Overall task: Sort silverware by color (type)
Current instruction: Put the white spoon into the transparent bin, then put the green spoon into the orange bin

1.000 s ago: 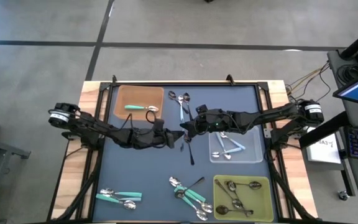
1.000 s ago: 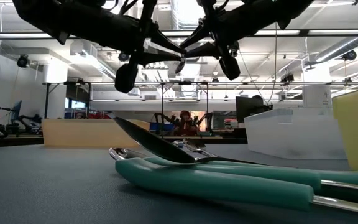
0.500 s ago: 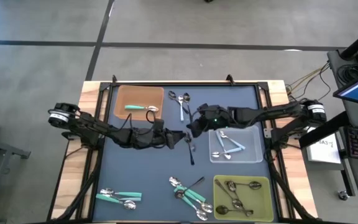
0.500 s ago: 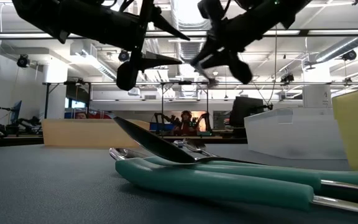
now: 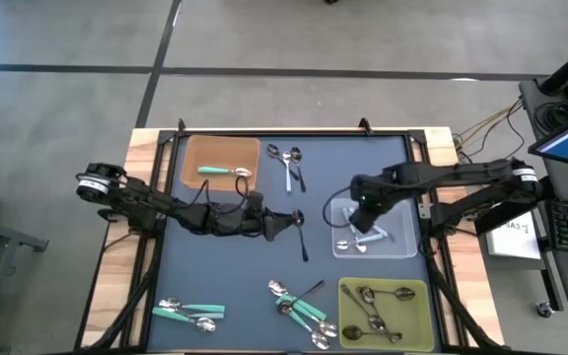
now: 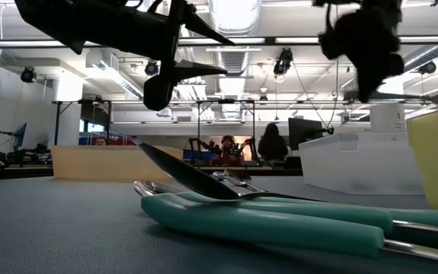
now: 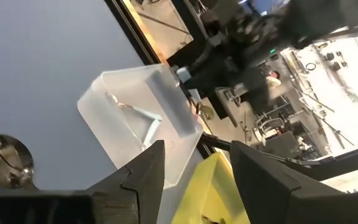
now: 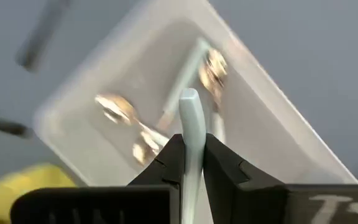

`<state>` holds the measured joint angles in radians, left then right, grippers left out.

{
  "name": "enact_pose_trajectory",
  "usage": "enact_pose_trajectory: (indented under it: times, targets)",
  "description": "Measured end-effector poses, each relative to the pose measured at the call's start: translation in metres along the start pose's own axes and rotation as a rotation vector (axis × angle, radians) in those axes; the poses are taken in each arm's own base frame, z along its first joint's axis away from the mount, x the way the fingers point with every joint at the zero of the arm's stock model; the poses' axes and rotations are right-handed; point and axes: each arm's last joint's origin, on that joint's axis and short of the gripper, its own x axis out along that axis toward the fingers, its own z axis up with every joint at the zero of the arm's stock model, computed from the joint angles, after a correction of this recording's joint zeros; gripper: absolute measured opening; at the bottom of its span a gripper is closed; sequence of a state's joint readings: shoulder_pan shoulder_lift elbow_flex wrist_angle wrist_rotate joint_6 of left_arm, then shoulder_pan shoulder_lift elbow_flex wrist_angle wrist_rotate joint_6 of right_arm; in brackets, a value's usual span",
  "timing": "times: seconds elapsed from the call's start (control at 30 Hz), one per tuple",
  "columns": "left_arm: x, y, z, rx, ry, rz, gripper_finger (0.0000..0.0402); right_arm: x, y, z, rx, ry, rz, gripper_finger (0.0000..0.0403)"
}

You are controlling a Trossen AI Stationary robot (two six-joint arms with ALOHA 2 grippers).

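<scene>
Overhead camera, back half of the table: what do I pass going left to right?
Brown tray → loose spoons → right gripper holding a light blue spoon over the clear tray.

Light-blue-handled spoon (image 8: 190, 124): handle pinched between the right gripper's (image 8: 189, 163) dark fingers. Clear plastic tray (image 8: 79, 99) beneath it blurred; spoons inside indistinct, count unclear.

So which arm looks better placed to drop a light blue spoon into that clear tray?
The right. Its gripper already pinches a light blue spoon directly above the clear tray, where other light blue spoons lie. The left gripper is open, holds nothing, and sits mid-table.
</scene>
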<state>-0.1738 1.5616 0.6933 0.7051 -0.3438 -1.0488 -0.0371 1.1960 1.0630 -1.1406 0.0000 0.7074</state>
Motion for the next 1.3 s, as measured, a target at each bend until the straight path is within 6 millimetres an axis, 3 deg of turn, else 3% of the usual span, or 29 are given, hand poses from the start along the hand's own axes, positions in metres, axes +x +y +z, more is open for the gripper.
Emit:
enact_pose_trajectory:
  times: [0.17, 0.37, 0.5, 0.73, 0.87, 1.0, 1.1, 1.2, 1.3]
  targets:
    - [0.000, -0.001, -0.002, -0.021, 0.080, -0.038, 0.0164, 0.020, -0.004, -0.010, -0.039, 0.073, -0.058, 0.0039]
    - [-0.002, 0.001, -0.011, -0.027, 0.247, -0.063, 0.0164, 0.026, -0.004, -0.015, -0.078, 0.091, -0.070, 0.0134]
    - [-0.007, 0.000, -0.024, -0.081, 0.403, -0.061, 0.0164, 0.025, -0.003, -0.014, -0.117, 0.091, -0.064, 0.0177]
    - [-0.037, -0.024, -0.075, -0.224, 0.717, -0.113, 0.0164, 0.024, -0.004, -0.015, -0.187, 0.100, -0.066, 0.0192]
    - [-0.067, -0.036, -0.112, -0.384, 0.824, 0.003, 0.0164, 0.023, -0.005, -0.016, -0.230, 0.102, -0.064, 0.0187]
    - [-0.102, -0.041, -0.143, -0.619, 0.766, 0.198, 0.0164, 0.023, -0.005, -0.016, -0.282, 0.103, -0.061, 0.0182]
    - [-0.127, -0.042, -0.159, -0.770, 0.616, 0.297, 0.0164, 0.023, -0.005, -0.016, -0.311, 0.104, -0.060, 0.0182]
    - [-0.146, -0.049, -0.168, -0.781, 0.498, 0.390, 0.0164, 0.023, -0.004, -0.015, -0.345, 0.100, -0.056, 0.0184]
    - [-0.150, -0.066, -0.167, -0.704, 0.525, 0.479, 0.0164, 0.023, -0.002, -0.013, -0.364, 0.076, -0.040, 0.0184]
